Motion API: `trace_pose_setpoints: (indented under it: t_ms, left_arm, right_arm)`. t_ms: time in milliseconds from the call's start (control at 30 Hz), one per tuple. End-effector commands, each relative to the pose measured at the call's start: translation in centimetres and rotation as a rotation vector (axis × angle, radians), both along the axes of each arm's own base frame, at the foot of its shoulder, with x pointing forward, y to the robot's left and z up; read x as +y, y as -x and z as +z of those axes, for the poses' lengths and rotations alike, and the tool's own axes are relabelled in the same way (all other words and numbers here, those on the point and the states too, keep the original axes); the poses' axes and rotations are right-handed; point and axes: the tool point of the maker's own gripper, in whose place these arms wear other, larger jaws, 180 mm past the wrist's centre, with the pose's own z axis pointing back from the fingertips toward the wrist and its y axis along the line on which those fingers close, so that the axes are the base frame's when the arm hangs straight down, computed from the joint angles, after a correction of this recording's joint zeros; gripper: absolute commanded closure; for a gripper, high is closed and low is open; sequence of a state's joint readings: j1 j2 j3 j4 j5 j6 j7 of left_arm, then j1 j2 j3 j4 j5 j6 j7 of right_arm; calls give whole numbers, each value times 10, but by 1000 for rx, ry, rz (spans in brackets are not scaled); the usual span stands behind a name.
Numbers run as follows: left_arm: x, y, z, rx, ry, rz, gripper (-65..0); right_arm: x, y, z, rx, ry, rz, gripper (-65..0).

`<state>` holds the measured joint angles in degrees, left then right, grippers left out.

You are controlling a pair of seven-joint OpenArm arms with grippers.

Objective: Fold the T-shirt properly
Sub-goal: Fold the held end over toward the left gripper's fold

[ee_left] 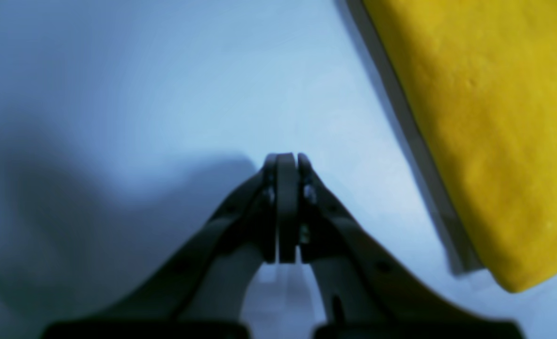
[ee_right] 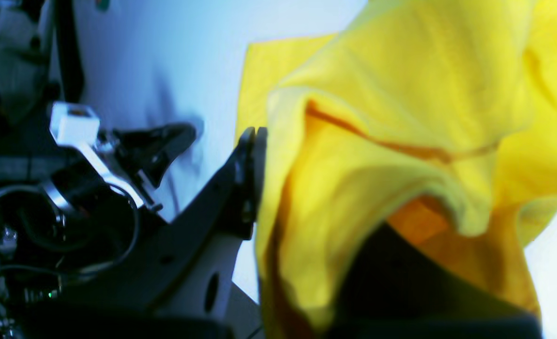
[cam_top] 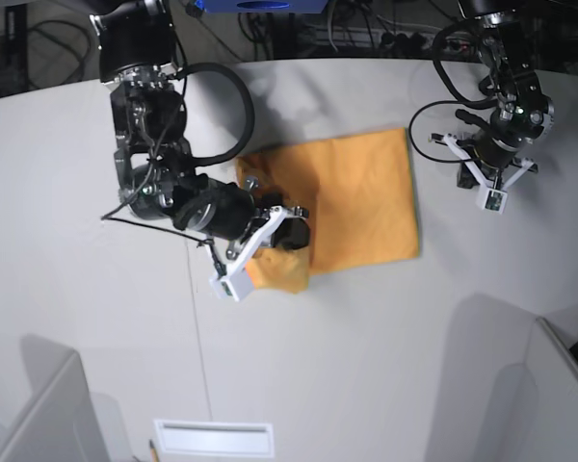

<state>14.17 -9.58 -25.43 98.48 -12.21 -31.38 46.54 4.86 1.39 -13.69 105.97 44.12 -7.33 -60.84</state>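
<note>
T-shirt mid-fold, one arm working, one parked.

The T-shirt (cam_top: pixel 352 197) lies near the middle of the table (cam_top: pixel 96 366) as a mostly flat orange rectangle, already narrowed. Its edge toward the right arm is lifted and bunched. The right gripper (cam_top: pixel 287 234) pinches that raised fabric; the right wrist view shows cloth draped thickly over the fingers (ee_right: pixel 252 155), so the exact hold is partly hidden. Likely purpose: carry this side across the flat part to make the next fold. The left gripper (ee_left: pixel 286 162) hovers over bare table just beside the shirt's far edge, jaws pressed together on nothing. It appears parked clear so the fold can land unobstructed.
</note>
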Motion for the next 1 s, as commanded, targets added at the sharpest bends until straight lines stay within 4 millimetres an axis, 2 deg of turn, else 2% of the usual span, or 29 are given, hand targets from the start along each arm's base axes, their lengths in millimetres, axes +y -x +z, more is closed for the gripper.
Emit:
trace_pose_setpoints:
  t_ms: [0,233,500,867,967]
  left_arm:
    - [1,-7,10,-41,-3,-4,0]
    - [1,0,4,-16,1,-5,0]
    - [-31,4,-8,17,28,-92,0]
    - [-37,5,-9,22,34,-106,0]
    - [-37,5,-9,22,34,-106,0]
  right_arm:
    - [6,-9,16,-63,-31,-4,0]
    - [35,-6,0,-81,-41,22,0]
    - [64,-6,-24,-100,-25,51,0]
    - [90,0,-13,-134,-38,91,0]
    - [92,-3,-29,-90,-16,87,0]
